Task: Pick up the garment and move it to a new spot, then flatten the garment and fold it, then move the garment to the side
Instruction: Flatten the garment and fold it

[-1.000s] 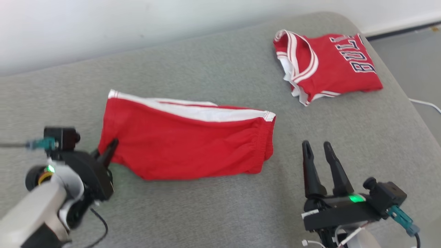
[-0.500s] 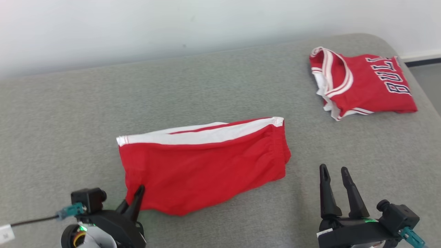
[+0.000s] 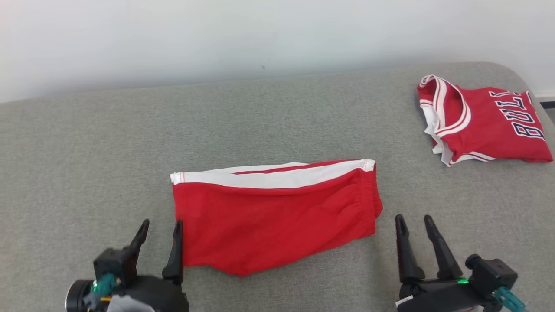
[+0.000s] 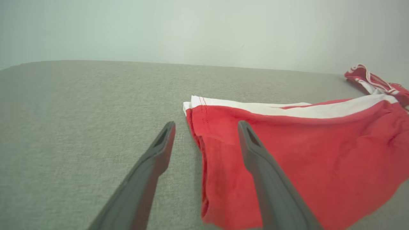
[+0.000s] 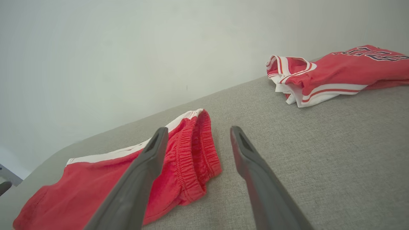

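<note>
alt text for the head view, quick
Red shorts with a white stripe lie flat on a grey surface, the open left gripper at their near left corner and the open right gripper off their right end. A folded red jersey sits far right.

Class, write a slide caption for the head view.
Red shorts lie between the open left gripper and open right gripper; folded jersey beyond.

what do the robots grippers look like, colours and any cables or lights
Both are black. The left gripper and right gripper each have two long dark fingers tapering to narrow tips, on a blocky black body. The right one carries a small green light and a teal connector; the left body also shows a teal plug.
</note>
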